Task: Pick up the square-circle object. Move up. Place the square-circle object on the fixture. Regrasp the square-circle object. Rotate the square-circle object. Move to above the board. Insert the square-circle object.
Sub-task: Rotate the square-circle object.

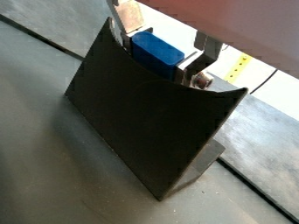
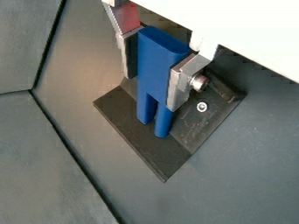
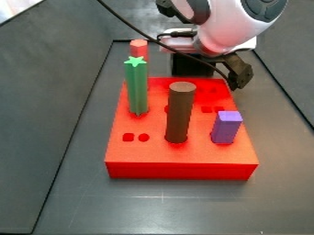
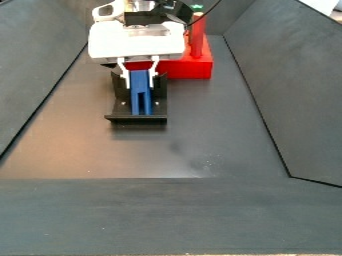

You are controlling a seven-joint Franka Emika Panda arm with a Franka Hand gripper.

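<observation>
Gripper [image 2: 160, 63] over fixture [image 2: 128, 122], plates clamped on square-circle object [image 2: 153, 79], prongs down touching base plate; likely regrasp step: grip piece in fixture, lift out slowly, avoid tipping; board [image 3: 185, 147] well apart

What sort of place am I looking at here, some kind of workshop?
Probably a robot test bench in a lab. A dark, walled work floor holds a red board with practice pegs. Behind it the gripper holds the blue square-circle object between its fingers on the fixture.
</observation>
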